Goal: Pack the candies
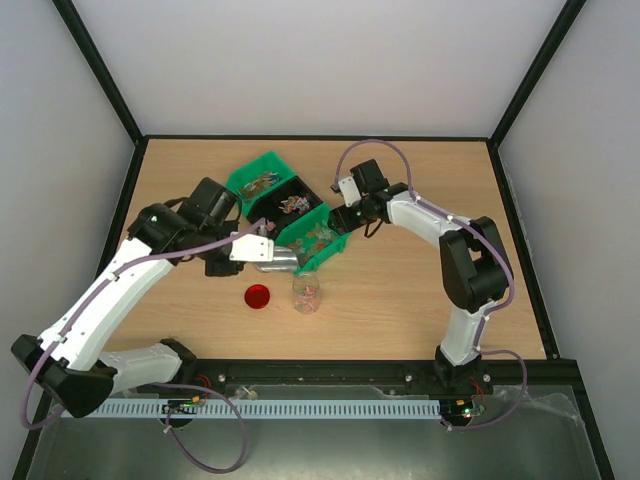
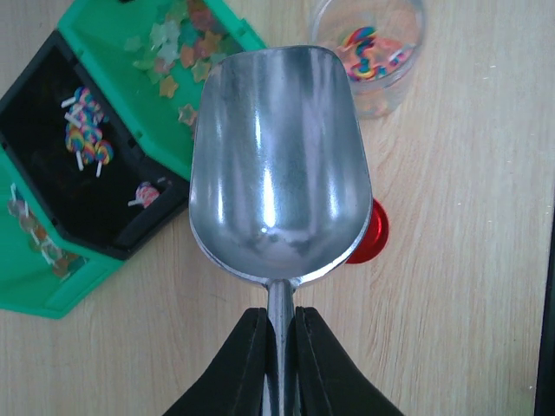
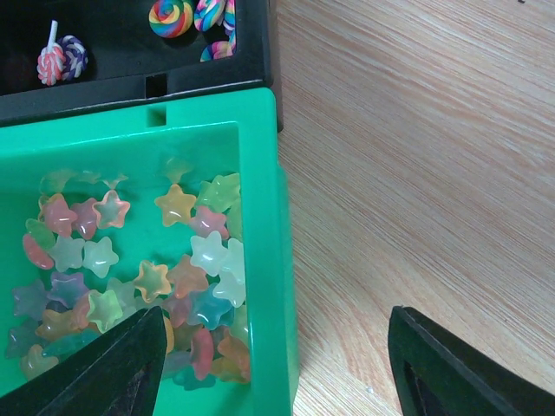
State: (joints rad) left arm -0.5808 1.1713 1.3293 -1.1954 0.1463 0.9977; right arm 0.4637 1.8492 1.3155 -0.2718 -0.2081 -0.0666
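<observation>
My left arm (image 1: 100, 295) and right arm (image 1: 425, 215), white shells with black joints; thin mauve cables (image 1: 375, 144) looping along both; left gripper (image 2: 279, 314) and right gripper (image 3: 276, 314), matte black wedge fingers (image 2: 247, 364)

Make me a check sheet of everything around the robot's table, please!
Surface: light wooden table.
Job's things: pastel star candies in a green plastic bin; swirly lollipop candies in the black bin beside it; clear plastic jar holding some candies; round red lid on the table nearby.
Clutter: nothing seen.
Grippers: left gripper shut on an empty silver metal scoop; right gripper open, straddling the green bin's wall.
Cables: purple cables along both arms.
Surroundings: white walls, black frame.
</observation>
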